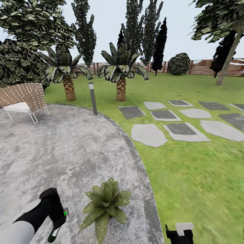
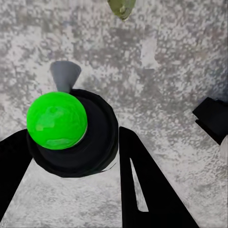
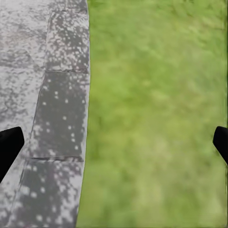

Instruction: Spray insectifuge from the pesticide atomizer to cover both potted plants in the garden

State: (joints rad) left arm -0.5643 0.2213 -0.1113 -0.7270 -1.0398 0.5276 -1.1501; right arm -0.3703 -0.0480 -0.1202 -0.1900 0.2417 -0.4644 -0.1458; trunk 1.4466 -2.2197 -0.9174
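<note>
Left gripper (image 2: 71,156) first: its two black fingers (image 2: 142,180) are clamped on either side of the pesticide atomizer (image 2: 71,133), a round black body with a bright green cap and a grey nozzle poking out at twelve o'clock in the wrist view. In the head view that gripper (image 1: 56,217) sits low at seven o'clock, over the mottled grey paving (image 1: 67,142), with a flash of green at the fingers.

Just beside it, toward three o'clock, there's a potted plant (image 1: 105,203), a low rosette of broad pointed speckled leaves standing on the paving; a leaf tip (image 2: 121,7) peeks into the left wrist view.

Right gripper (image 3: 114,142) now: spread wide, empty, fingertips (image 3: 9,145) at opposite edges, hanging above the seam where the paving's darker border stones (image 3: 61,118) meet the lawn (image 3: 156,118). Head view has it (image 1: 179,234) at five o'clock.

Further out: stepping stones (image 1: 183,130) at two o'clock, a lamp post (image 1: 92,98), two palms (image 1: 121,73), a wicker chair (image 1: 23,100) at ten o'clock, a slatted fence (image 1: 210,69) behind.
</note>
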